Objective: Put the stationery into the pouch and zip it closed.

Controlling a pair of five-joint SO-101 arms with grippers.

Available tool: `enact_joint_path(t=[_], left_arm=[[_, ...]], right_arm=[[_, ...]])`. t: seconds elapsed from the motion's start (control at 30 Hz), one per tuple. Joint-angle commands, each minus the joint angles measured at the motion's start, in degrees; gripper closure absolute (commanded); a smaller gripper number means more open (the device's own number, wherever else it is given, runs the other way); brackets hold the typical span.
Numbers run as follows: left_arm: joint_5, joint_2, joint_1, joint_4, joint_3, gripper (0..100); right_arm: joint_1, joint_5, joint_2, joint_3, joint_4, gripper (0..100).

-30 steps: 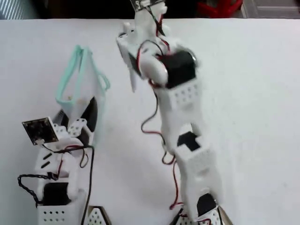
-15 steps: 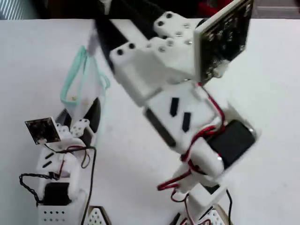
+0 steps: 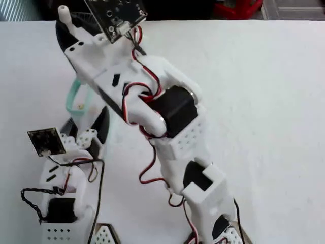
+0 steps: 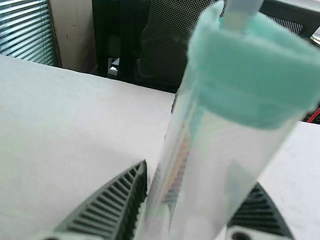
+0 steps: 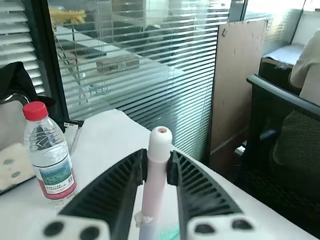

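Teal fabric trims the clear plastic pouch (image 3: 76, 101), which stands on edge on the white table (image 3: 264, 101). The left gripper (image 4: 200, 182) is clamped on the pouch's lower part, with a dark ribbed finger (image 4: 117, 200) pressed against each side of its clear wall. Something pale orange shows faintly through that wall. The right arm (image 3: 172, 122) stretches across above the pouch. The right gripper (image 5: 157, 155) grasps a white, round-tipped pen (image 5: 159, 142) between its ribbed fingers. The pen points up, and in the high view its tip lies past the pouch's far end. Its lower end is near the pouch's teal rim (image 5: 167, 232).
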Motion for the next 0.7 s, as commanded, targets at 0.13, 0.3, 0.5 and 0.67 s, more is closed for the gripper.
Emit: enact_joint_path(t=[0.13, 0.3, 0.5, 0.67], left_arm=[[0.4, -0.5, 0.9, -1.3, -0.4, 74], [0.4, -0.5, 0.9, -1.3, -0.3, 74], [0.4, -0.5, 0.9, -1.3, -0.3, 74], [0.4, -0.5, 1.0, -1.3, -0.3, 74]], right_arm=[[0.3, 0.5, -0.1, -0.1, 3.3, 98.1], [0.2, 0.6, 2.2, -0.2, 7.3, 98.1], [0.2, 0.6, 3.0, -0.2, 9.3, 97.8], [0.3, 0.3, 2.9, -0.2, 10.5, 90.0]])
